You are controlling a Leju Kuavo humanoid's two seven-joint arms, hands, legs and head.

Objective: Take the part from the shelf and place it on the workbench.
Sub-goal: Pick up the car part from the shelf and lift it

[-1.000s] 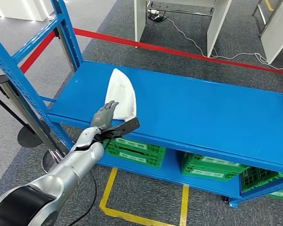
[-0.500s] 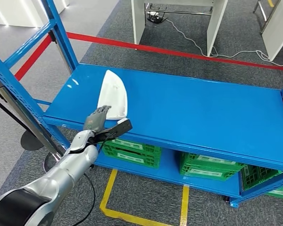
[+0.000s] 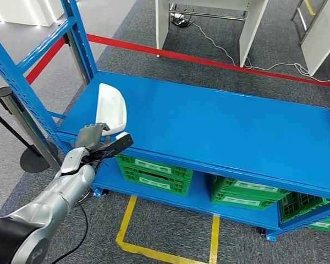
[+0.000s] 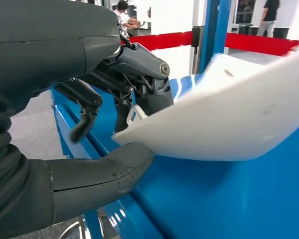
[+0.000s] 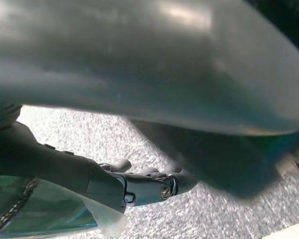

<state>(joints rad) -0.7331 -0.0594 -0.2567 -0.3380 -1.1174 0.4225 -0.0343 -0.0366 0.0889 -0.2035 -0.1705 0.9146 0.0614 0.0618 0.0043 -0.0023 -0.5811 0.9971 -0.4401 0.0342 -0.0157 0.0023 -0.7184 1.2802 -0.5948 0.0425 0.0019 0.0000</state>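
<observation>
The part is a white curved shell (image 3: 110, 108). My left hand (image 3: 91, 137) grips its near edge and holds it tilted up above the front left corner of the blue shelf (image 3: 221, 126). In the left wrist view the white part (image 4: 223, 119) sits between the thumb (image 4: 99, 174) on one face and the dark fingers (image 4: 140, 59) on the other. My right hand (image 5: 140, 186) hangs over grey carpet with its fingers stretched out and nothing in them.
Blue uprights (image 3: 78, 38) stand at the shelf's left end. Green crates (image 3: 155, 173) sit on the lower level. A black post base (image 3: 32, 159) is on the floor at left. Red tape (image 3: 204, 59) and white furniture legs (image 3: 250, 27) lie beyond; yellow floor marking (image 3: 130, 231) lies in front.
The part was already gripped and tipped up in my left hand; now it is drawn toward the shelf's front left corner. The head view also shifted slightly.
</observation>
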